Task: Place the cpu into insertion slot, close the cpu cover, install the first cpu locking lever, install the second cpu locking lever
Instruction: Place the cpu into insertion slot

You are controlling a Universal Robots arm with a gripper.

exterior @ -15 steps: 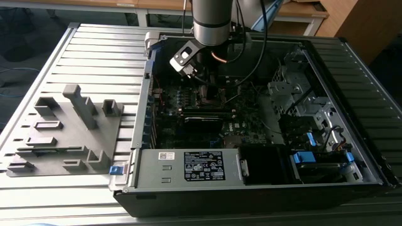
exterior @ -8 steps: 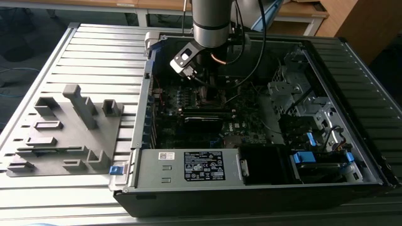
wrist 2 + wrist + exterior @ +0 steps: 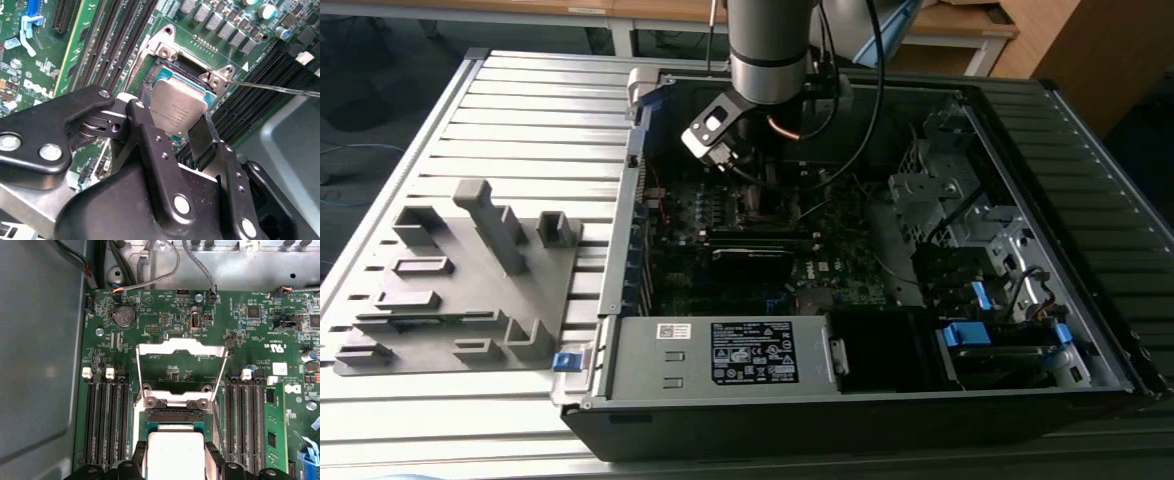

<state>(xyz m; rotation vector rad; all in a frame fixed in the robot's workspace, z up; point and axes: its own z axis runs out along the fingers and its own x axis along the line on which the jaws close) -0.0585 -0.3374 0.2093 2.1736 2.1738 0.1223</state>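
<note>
In the exterior view your arm reaches from the upper centre of the frame into the open computer case. In the second wrist view the gripper pinches the cpu between its fingers, tilted just over the insertion slot (whether an edge touches it, you cannot tell). In the first wrist view the cpu is gripped at the slot's edge, and the cpu cover stands raised open beyond it.
</note>
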